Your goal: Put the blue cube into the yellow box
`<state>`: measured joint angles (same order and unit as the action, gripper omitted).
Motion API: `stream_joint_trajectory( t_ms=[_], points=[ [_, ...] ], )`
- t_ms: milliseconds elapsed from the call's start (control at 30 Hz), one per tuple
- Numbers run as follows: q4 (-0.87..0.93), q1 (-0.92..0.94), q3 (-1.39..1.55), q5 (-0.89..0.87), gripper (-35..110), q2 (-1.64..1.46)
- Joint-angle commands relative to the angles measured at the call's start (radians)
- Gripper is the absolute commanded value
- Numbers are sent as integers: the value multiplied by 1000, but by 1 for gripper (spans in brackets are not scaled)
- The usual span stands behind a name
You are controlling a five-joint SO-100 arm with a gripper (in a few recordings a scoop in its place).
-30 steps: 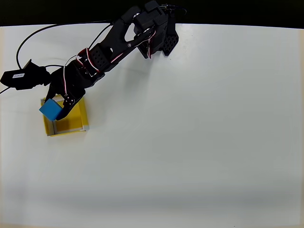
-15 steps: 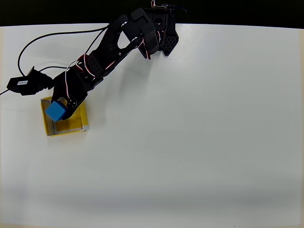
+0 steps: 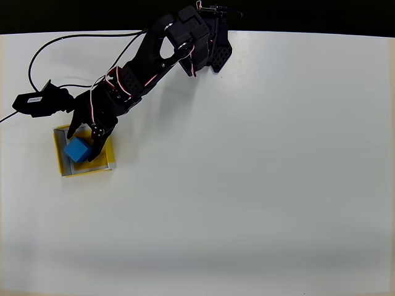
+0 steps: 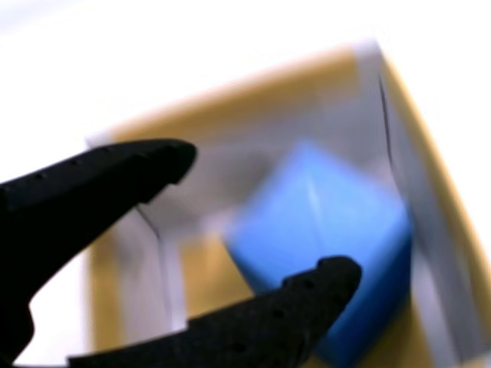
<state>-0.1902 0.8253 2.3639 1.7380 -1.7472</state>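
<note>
Looks like the drop-off step: the blue cube (image 3: 77, 149) sits inside the walls of the yellow box (image 3: 108, 152) in the overhead view, over the left half of the floor. The gripper (image 3: 83, 137) is right above it with its fingers spread wide.

In the wrist view the two black fingers (image 4: 100, 184) stand well apart and the cube (image 4: 322, 218) is past the tips, not squeezed between them. The lower finger crosses in front of the cube's bottom corner, but I can't tell if it's touching, since that shot is blurry. So I'd call the cube released, or close to it. Whether it's lying flat on the floor or leaning on a wall, I can't tell either. It looks turned a bit in the wrist view.

My guess for the next move: lift straight up and out with the fingers kept wide, so nothing clips the cube or drags the light tray along. The right-hand finger in the overhead view is near the box's middle, so pulling away sideways seems risky.
</note>
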Motion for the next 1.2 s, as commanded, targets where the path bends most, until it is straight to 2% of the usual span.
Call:
stream_joint_trajectory(
  t_ms=[0, 133, 367, 533, 833, 1167],
  points=[
    [135, -46, -63, 20, 27, -296],
    [482, -140, -149, 18, 22, -471],
    [928, -407, -77, -2, 12, -742],
    [1037, -598, 78, -55, 10, -891],
    [1135, -815, 359, -87, 6, -1160],
    [1258, -908, 686, -103, 0, -1497]
  ],
)
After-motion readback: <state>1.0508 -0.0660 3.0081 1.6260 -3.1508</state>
